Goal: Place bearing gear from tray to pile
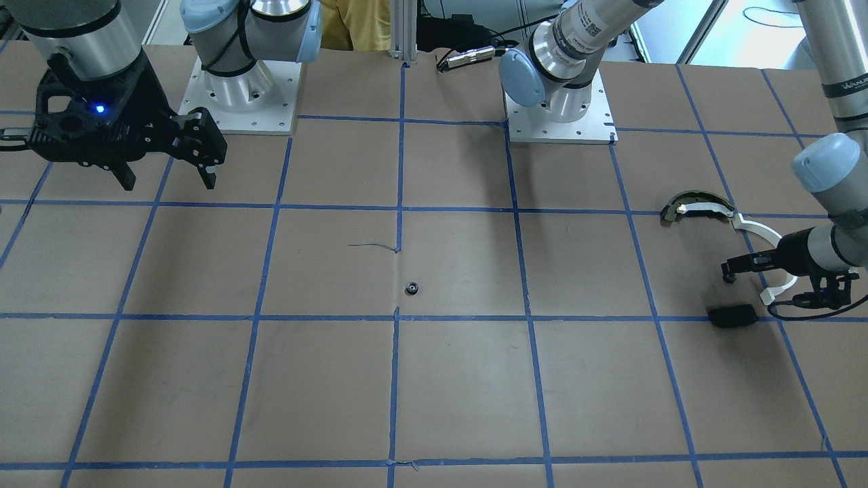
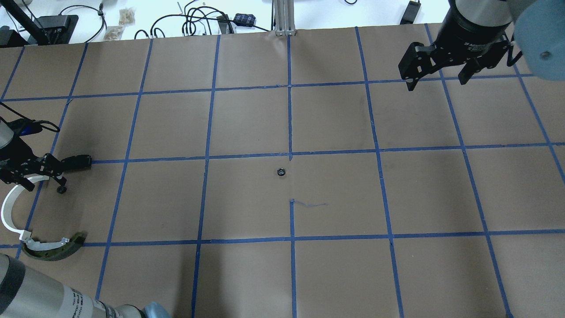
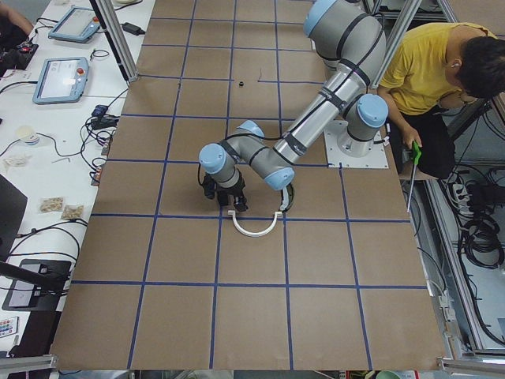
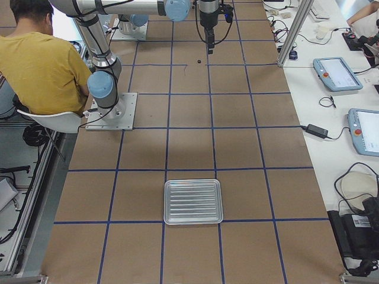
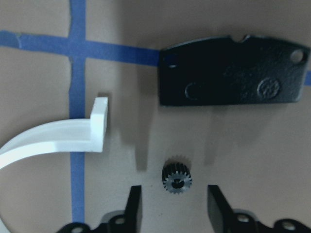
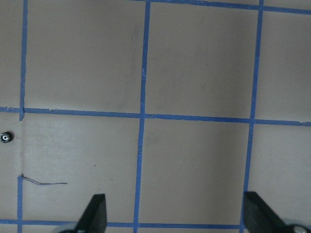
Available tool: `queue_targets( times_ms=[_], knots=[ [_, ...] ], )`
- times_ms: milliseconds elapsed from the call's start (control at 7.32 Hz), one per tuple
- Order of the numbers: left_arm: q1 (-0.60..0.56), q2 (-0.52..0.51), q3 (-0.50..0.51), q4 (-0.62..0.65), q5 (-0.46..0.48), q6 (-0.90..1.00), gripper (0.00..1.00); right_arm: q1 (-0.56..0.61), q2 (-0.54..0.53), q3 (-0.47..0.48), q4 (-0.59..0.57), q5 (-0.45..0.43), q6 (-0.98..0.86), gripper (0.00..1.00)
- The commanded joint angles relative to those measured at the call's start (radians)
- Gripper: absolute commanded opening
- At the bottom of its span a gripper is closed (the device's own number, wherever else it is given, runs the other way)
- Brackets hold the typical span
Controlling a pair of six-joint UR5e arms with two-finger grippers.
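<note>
A small black toothed gear (image 5: 177, 177) lies on the paper between the open fingers of my left gripper (image 5: 174, 206), untouched. It sits inside the pile: the flat black plate (image 5: 233, 70) just beyond it, the white arc strip (image 5: 53, 138) beside it, and the dark curved piece with a yellowish edge (image 2: 53, 249) further off. The pile also shows in the front view: plate (image 1: 732, 316), arc (image 1: 763, 234), dark piece (image 1: 698, 203). My left gripper (image 2: 45, 187) hangs over the pile. My right gripper (image 2: 437, 81) is open and empty, high over the far side.
A second small black round part (image 2: 280, 172) with a pale centre lies alone at the table's middle; it also shows in the right wrist view (image 6: 6, 137). The metal tray (image 4: 192, 201) holds nothing. A person in yellow (image 3: 442, 71) sits behind the robot.
</note>
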Motion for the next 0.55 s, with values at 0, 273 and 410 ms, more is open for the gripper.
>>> queue_targets(
  times_ms=[0, 273, 410],
  knots=[
    [-0.204, 0.051, 0.052, 0.001, -0.006, -0.103, 1.00, 0.019, 0.017, -0.001, -0.008, 0.084, 0.028, 1.00],
    [-0.410, 0.074, 0.061, 0.016, -0.118, -0.246, 1.00, 0.006, 0.019, -0.033, -0.002, 0.094, 0.025, 1.00],
    [-0.511, 0.070, 0.058, 0.038, -0.118, -0.321, 1.00, 0.015, 0.016, -0.017, 0.028, 0.098, 0.060, 1.00]
  ],
)
